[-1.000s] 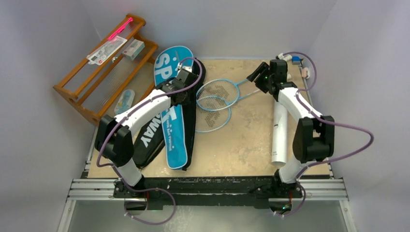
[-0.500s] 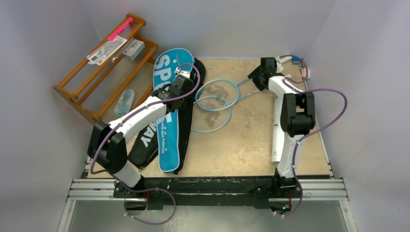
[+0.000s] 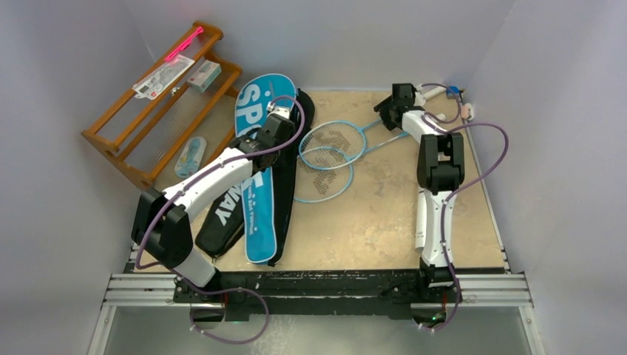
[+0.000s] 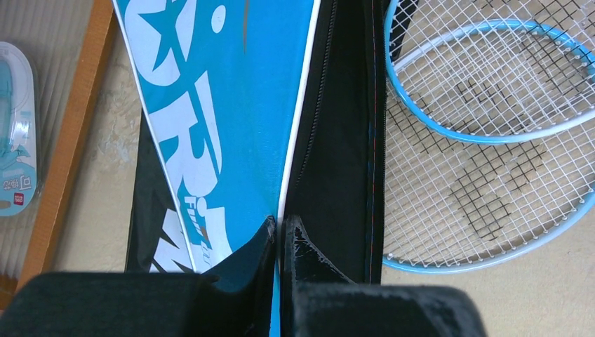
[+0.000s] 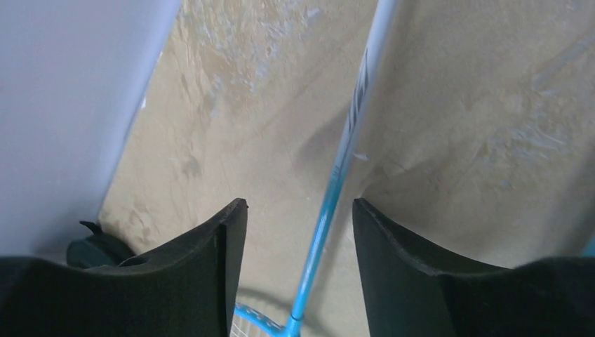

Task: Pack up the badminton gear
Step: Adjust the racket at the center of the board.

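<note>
Tan bench (image 3: 384, 214), white walls (image 3: 562, 148). The left gripper (image 4: 278, 225) is clamped on the edge of the blue "SPORT" racket-shaped cover (image 4: 224, 105). Right of that cover, the right gripper (image 5: 300, 205) stands apart astride a light-blue racket's thin shaft (image 5: 345, 151). Probably bagging rackets; next, close there squarely.

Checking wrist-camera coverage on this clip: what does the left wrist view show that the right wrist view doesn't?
Only left wrist: the left claw shut on the edge of the blue cover, the black cover alongside, and strung racket heads. Only right wrist: the right claw open astride a light-blue racket shaft, near a white wall. Both: the tan tabletop and light-blue racket parts.
</note>
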You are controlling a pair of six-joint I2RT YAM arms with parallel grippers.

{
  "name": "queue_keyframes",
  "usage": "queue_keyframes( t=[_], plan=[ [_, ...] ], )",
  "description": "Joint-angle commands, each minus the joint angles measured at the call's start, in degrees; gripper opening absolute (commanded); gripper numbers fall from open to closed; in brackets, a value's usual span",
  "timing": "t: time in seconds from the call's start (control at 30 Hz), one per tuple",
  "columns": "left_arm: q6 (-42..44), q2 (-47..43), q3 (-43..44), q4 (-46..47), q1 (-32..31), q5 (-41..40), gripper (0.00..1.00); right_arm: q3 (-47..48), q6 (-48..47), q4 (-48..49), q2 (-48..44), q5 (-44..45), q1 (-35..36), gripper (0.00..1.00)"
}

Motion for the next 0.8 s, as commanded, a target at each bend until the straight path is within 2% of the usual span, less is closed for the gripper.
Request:
queue_keyframes(
  t=[0.0,0.2,0.23,0.37,0.5,0.63,0.77],
  plan=[
    [1.3,-2.7,1.0,1.3,0.0,0.1,0.0,5.8,4.9,-5.5,3.6,1.6,-0.3,0.55],
    [1.3,-3.7,1.0,1.2,0.0,0.7,0.0,10.2,7.5,-7.4,7.7,3.1,-0.3,0.45],
    [1.3,-3.9,1.0,1.1,0.1,0.7,0.0,10.5,7.7,-7.4,8.2,3.1,-0.3,0.4],
    [1.3,-4.4,0.9,1.0,0.1,0.6,0.0,9.8,8.5,-6.1,9.0,-0.5,-0.3,0.02],
    [1.3,-5.0,0.7,1.2,0.4,0.6,0.0,5.9,8.2,-3.7,4.2,0.6,-0.4,0.0],
    [1.4,-4.9,0.6,1.2,0.7,1.0,0.0,-2.9,4.9,5.0,-5.8,5.6,-0.3,0.0],
    [1.6,-5.1,0.6,1.1,0.9,0.5,0.0,-5.0,1.4,7.4,-12.9,6.1,-0.3,0.0]
  ],
)
